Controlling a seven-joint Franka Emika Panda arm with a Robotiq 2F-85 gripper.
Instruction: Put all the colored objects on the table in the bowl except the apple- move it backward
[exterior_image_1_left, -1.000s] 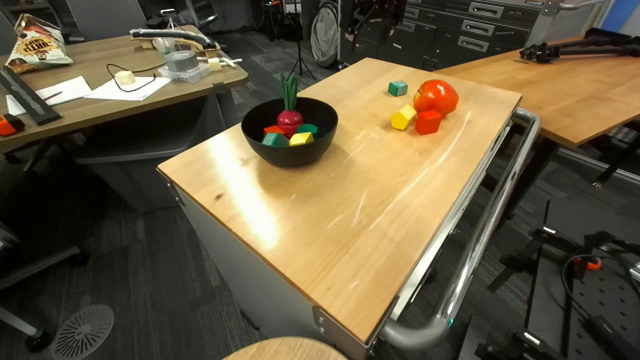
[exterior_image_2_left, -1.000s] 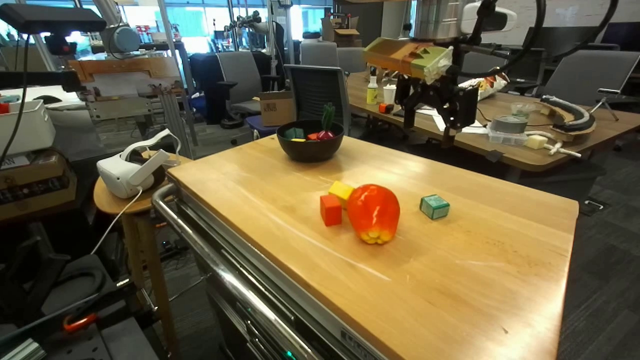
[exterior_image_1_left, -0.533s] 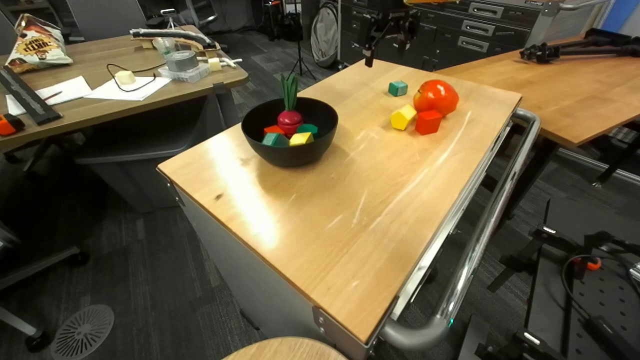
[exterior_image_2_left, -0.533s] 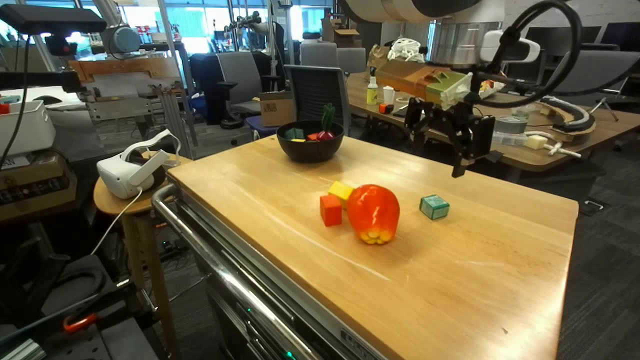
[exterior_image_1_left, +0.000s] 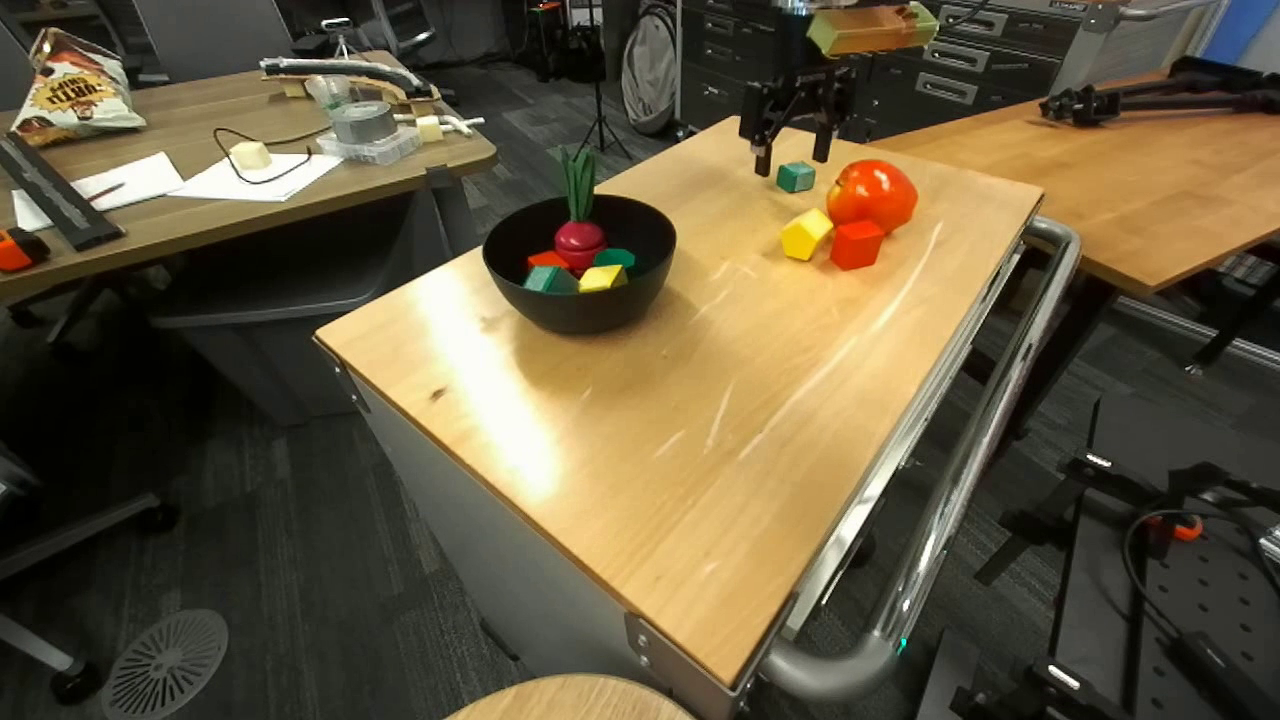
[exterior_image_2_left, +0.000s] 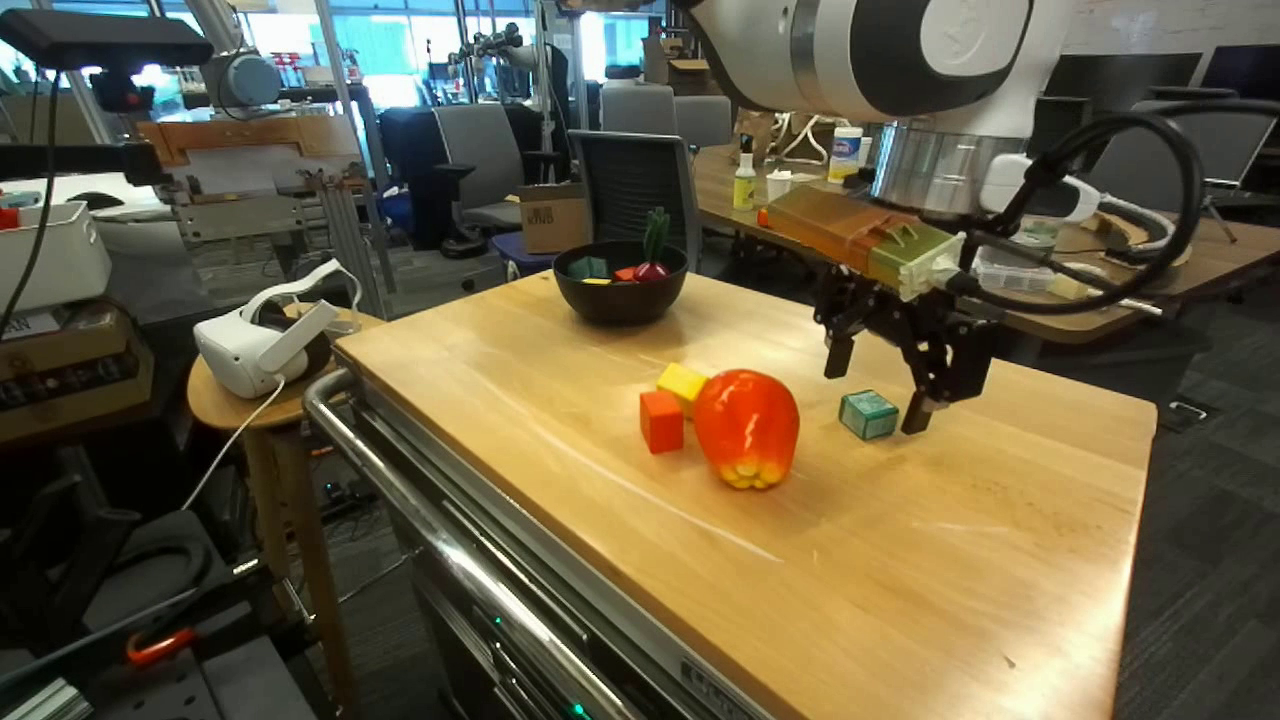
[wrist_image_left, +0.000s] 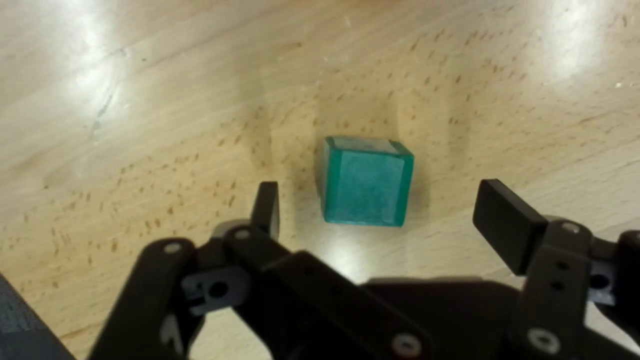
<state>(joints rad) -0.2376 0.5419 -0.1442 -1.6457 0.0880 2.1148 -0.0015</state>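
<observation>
A green block (wrist_image_left: 369, 187) rests on the light wood table (exterior_image_1_left: 640, 420). My gripper (wrist_image_left: 378, 197) is open just above it; in the wrist view the block appears between the spread fingers but slightly beyond the tips, touching neither. In both exterior views the apple (exterior_image_2_left: 747, 428) lies close by, with a yellow block (exterior_image_1_left: 806, 234) and a red block (exterior_image_1_left: 857, 245) beside it. The black bowl (exterior_image_1_left: 580, 315) stands farther along the table. Inside it are a dark-red fruit with a green stem (exterior_image_1_left: 580, 243) and several red, green and yellow blocks.
A metal rail (exterior_image_1_left: 985, 450) runs along one table edge. A cluttered wooden desk (exterior_image_1_left: 460, 160) and another wooden desk (exterior_image_1_left: 1150, 190) stand around it. A stool carries a white headset (exterior_image_2_left: 260, 350). A black cable (exterior_image_2_left: 1190, 200) loops out from the wrist.
My gripper has come down from high above the far part of the table to just over the green block, jaws still open. The blocks, apple and bowl have not moved.
</observation>
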